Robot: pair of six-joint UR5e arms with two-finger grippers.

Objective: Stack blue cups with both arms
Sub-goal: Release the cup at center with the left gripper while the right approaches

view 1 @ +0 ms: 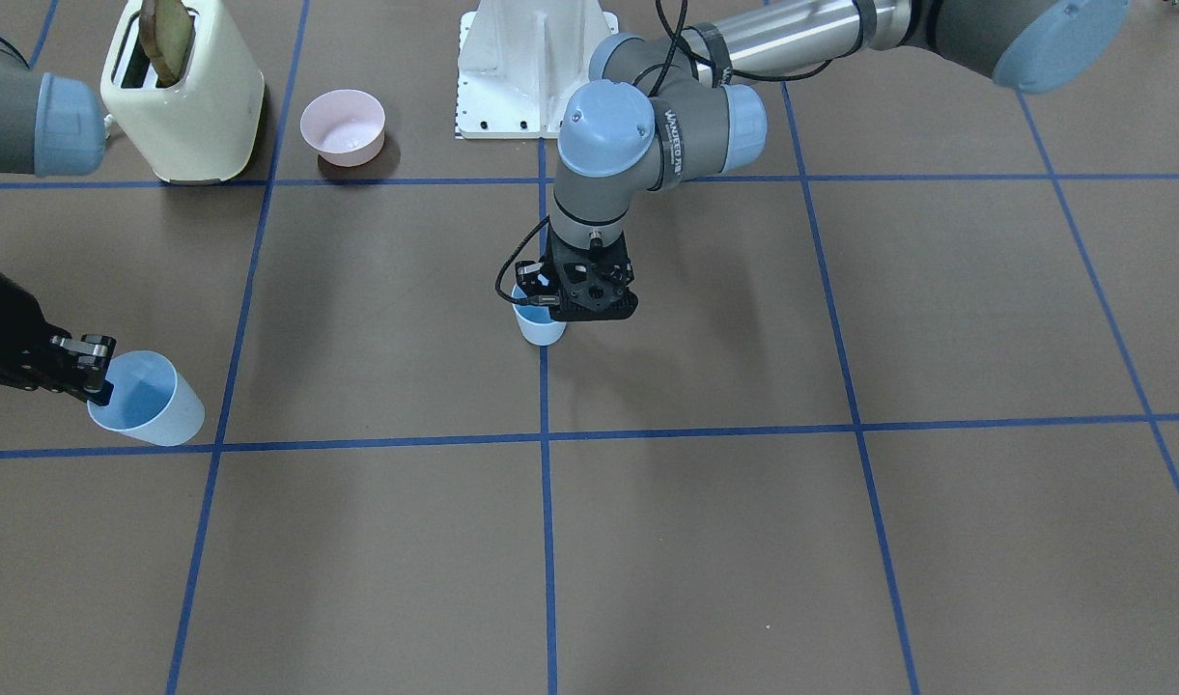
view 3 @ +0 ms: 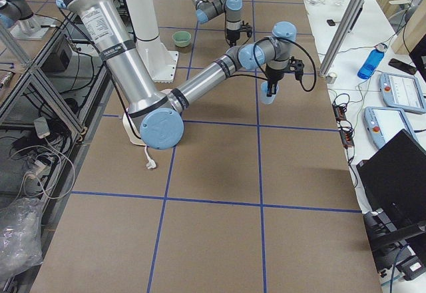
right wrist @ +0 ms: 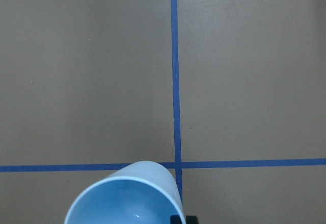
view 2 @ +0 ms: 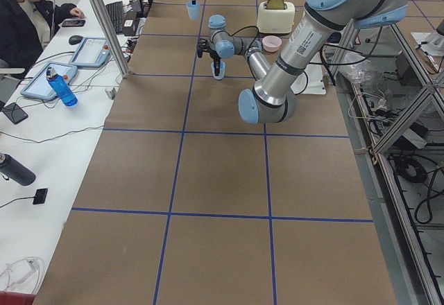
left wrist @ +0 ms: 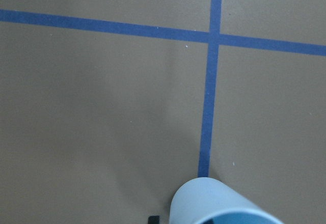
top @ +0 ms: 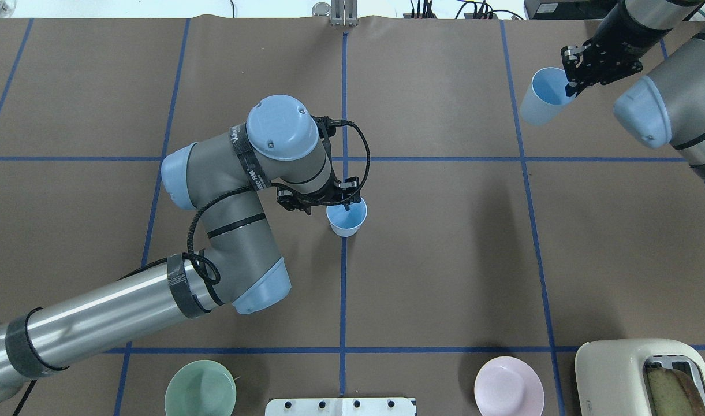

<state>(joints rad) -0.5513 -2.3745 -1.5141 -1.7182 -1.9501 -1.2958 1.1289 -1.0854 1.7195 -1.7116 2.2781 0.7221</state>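
Our left gripper (top: 346,199) is opening to let go of one blue cup (top: 346,218) at the middle of the bench (top: 444,277), right on the central tape line (top: 343,289). From above we cannot quite tell whether its foot touches the surface. The right gripper (top: 571,81) pinches the rim of the second blue cup (top: 540,98), which is tilted, near the far edge towards the far right corner. The cups are well apart, with brown bench crossed by tape between them.

Along the robot's edge sit the green bowl (top: 200,388), the white base (top: 340,407), the pink bowl (top: 508,386) and, in the near right corner, the toaster (top: 612,375). The overhead view shows the green bowl; the front-facing view does not. The left side view shows the second blue cup hanging above the surface. Each wrist view shows only its own cup at the bottom edge.
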